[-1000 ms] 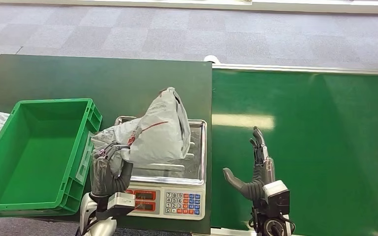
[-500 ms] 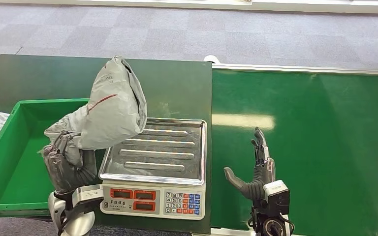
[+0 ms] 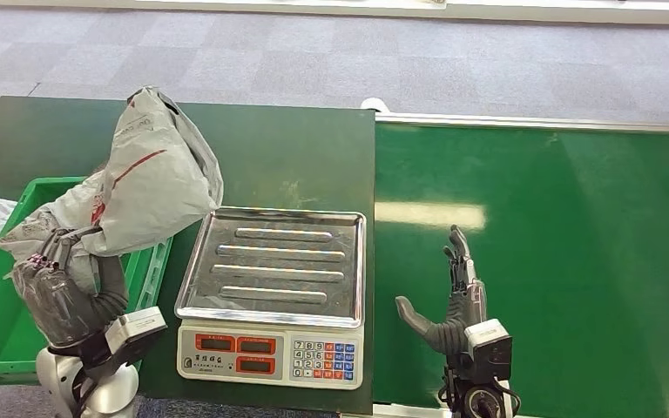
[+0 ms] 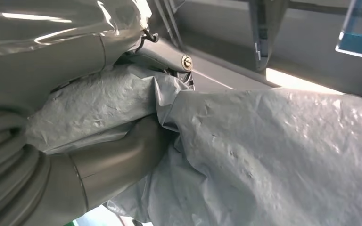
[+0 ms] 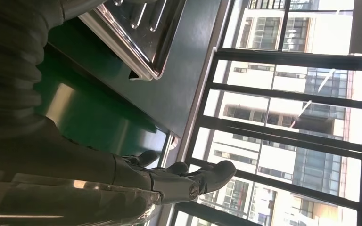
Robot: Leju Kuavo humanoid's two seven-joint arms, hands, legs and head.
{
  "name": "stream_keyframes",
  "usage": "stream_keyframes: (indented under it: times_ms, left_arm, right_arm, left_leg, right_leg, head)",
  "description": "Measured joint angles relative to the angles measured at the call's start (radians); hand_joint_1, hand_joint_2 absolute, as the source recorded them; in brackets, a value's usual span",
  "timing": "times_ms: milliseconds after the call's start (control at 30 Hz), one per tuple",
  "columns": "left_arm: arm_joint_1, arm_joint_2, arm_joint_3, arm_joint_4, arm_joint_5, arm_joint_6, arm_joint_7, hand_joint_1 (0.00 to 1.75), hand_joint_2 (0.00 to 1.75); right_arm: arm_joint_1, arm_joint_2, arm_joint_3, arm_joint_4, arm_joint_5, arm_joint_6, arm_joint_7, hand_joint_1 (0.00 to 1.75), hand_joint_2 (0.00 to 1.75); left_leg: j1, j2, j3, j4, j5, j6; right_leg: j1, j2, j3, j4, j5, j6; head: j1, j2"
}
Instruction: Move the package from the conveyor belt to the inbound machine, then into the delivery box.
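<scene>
We see a crinkled grey plastic package (image 3: 144,187) at left of frame, bunched in our left hand (image 3: 63,292) over the green crate (image 3: 152,266). Right hand (image 3: 453,300) empty, fingers spread above the glossy green belt (image 3: 575,261).

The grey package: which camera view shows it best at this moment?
The head view. There the whole grey package shows, gripped by the left hand above the green box. The left wrist view is very close: only crumpled grey plastic between the fingers. The right wrist view looks at the scale tray instead.

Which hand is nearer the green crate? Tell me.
Left. The left hand holds the package over the crate; the right hand hangs over the conveyor belt, beyond the scale.
</scene>
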Motion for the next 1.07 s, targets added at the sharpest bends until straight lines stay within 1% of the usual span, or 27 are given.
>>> stream_keyframes:
  times_ms: [133,200,400,467,567,833,1067]
  left_arm:
    - [-0.02,-0.016,0.091,0.006,-0.156,0.0,0.005,1.75,1.75]
    - [-0.026,-0.02,0.131,0.023,-0.211,0.0,0.033,1.75,1.75]
    - [-0.037,-0.03,0.207,0.106,-0.401,0.0,0.233,1.75,1.75]
    - [-0.039,-0.031,0.225,0.129,-0.435,0.0,0.275,1.75,1.75]
    - [-0.046,-0.031,0.249,0.159,-0.451,0.0,0.31,1.75,1.75]
    - [-0.063,-0.028,0.3,0.201,-0.454,0.0,0.336,1.71,1.75]
    - [-0.083,-0.029,0.382,0.202,-0.41,0.0,0.268,1.71,1.75]
  right_arm:
    - [0.002,0.0,-0.001,0.0,0.001,-0.004,0.007,0.0,1.75]
    - [0.005,0.0,-0.001,0.0,0.002,-0.004,0.011,0.0,1.75]
    - [0.013,-0.001,-0.004,-0.005,0.008,-0.004,0.018,0.0,1.75]
    - [0.014,-0.001,-0.004,-0.006,0.009,-0.004,0.018,0.0,1.75]
    - [0.016,-0.001,-0.005,-0.006,0.011,-0.004,0.018,0.0,1.75]
    - [0.017,-0.001,-0.006,-0.011,0.012,-0.002,0.02,0.0,1.75]
    - [0.017,-0.001,-0.006,-0.013,0.013,-0.002,0.02,0.0,1.75]
  left_leg:
    - [0.0,0.0,0.0,0.0,0.0,0.0]
    - [0.0,0.0,0.0,0.0,0.0,0.0]
    - [0.0,0.0,0.0,0.0,0.0,0.0]
    - [0.0,0.0,0.0,0.0,0.0,0.0]
    - [0.0,0.0,0.0,0.0,0.0,0.0]
    - [0.0,0.0,0.0,0.0,0.0,0.0]
    - [0.0,0.0,0.0,0.0,0.0,0.0]
  right_leg:
    - [0.0,0.0,0.0,0.0,0.0,0.0]
    - [0.0,0.0,0.0,0.0,0.0,0.0]
    - [0.0,0.0,0.0,0.0,0.0,0.0]
    - [0.0,0.0,0.0,0.0,0.0,0.0]
    - [0.0,0.0,0.0,0.0,0.0,0.0]
    - [0.0,0.0,0.0,0.0,0.0,0.0]
    - [0.0,0.0,0.0,0.0,0.0,0.0]
  head:
    - [0.0,0.0]
    - [0.0,0.0]
    - [0.0,0.0]
    - [0.0,0.0]
    - [0.0,0.0]
    - [0.0,0.0]
    - [0.0,0.0]
